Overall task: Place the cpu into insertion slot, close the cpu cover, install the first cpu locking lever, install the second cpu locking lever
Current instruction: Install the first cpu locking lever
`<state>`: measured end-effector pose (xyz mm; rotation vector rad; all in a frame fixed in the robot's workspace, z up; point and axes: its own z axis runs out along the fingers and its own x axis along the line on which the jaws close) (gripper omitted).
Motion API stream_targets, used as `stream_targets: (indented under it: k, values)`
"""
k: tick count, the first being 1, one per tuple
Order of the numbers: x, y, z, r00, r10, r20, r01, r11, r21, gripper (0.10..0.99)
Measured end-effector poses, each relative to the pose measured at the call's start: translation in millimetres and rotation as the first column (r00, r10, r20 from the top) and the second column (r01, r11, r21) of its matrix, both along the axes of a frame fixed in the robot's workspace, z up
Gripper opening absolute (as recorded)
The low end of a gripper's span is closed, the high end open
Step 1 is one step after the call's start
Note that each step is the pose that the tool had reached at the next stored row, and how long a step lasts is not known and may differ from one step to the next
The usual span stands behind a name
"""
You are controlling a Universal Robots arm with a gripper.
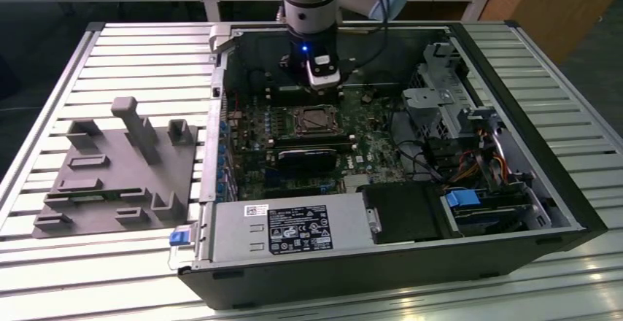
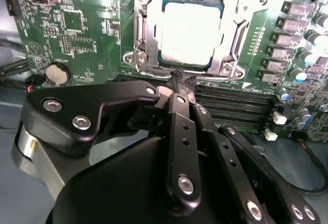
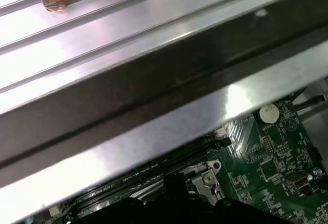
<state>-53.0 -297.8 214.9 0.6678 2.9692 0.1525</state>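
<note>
The cpu (image 2: pixel 190 29), a flat square chip with a pale metal top, lies in the socket on the green motherboard (image 2: pixel 87 29). The silvery cpu cover (image 2: pixel 145 29) lies flat around it as a frame. My gripper (image 2: pixel 178 80) is shut, its black fingers (image 2: pixel 180 126) meeting in a point right at the socket's near edge; I cannot tell whether a locking lever is touched. In the exterior view the gripper (image 1: pixel 319 82) hangs just beyond the socket (image 1: pixel 314 120) inside the open computer case. A corner of the socket (image 3: pixel 205 175) also appears in the first wrist view.
Black memory slots (image 2: pixel 236 103) run next to the socket, and a coin battery (image 2: pixel 56 73) sits on the board. The case's metal wall (image 3: pixel 154 80) is close to the wrist. Drive cages and cables (image 1: pixel 457 109) fill the case on the exterior view's right. A grey fixture plate (image 1: pixel 117 168) lies outside the case.
</note>
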Motion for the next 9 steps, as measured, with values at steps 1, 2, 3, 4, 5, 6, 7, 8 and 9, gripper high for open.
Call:
stream_targets:
  k: [1, 2, 3, 4, 5, 6, 7, 8, 9]
  values:
    - [0.9, -1.2, 0.0, 1.0, 0.0, -0.0032, 0.0, 1.0, 0.0, 0.102]
    - [1.7, -2.2, -0.1, 1.0, 0.0, -0.0056, 0.0, 1.0, 0.0, 0.102]
    - [2.4, -3.4, -0.1, 1.0, 0.0, -0.0078, 0.0, 1.0, 0.0, 0.102]
    - [3.0, -4.6, -0.2, 1.0, 0.0, -0.0097, 0.0, 1.0, 0.0, 0.102]
    - [3.4, -5.9, -0.2, 0.9999, 0.0, -0.0112, 0.0, 1.0, 0.0, 0.102]
    - [3.8, -7.0, -0.3, 0.9999, 0.0, -0.0124, 0.0, 1.0, 0.0, 0.102]
    - [4.2, -7.9, -0.3, 0.9999, 0.0, -0.0139, 0.0, 1.0, 0.0, 0.102]
    - [4.6, -8.4, -0.4, 0.9999, 0.0, -0.0161, 0.0, 1.0, -0.001, 0.102]
    - [5.0, -8.5, -0.6, 0.9998, 0.0, -0.02, 0.0, 1.0, -0.003, 0.102]
